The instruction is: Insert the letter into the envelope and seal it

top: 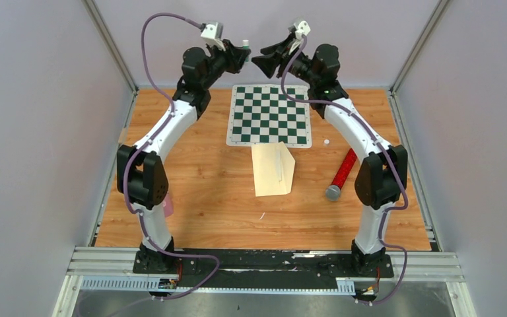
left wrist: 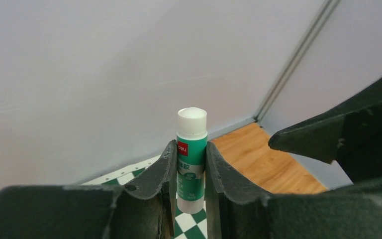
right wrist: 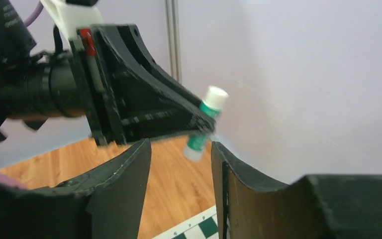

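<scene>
The cream envelope (top: 270, 173) lies flat on the wood table just in front of the chessboard, its flap (top: 287, 165) folded out to the right. The bordered letter does not show in any view. My left gripper (top: 241, 56) is raised above the board's far edge and shut on a green-and-white glue stick (left wrist: 191, 154), white end up. The stick also shows in the right wrist view (right wrist: 206, 119). My right gripper (top: 264, 61) is open and empty. It faces the left gripper (right wrist: 179, 119) at the same height, its jaws (right wrist: 181, 149) just short of the stick.
A green-and-white chessboard (top: 269, 115) lies at the back centre. A red tube with a grey end (top: 342, 173) lies right of the envelope. A small white piece (top: 327, 141) sits by the board's near right corner. Walls stand close on three sides.
</scene>
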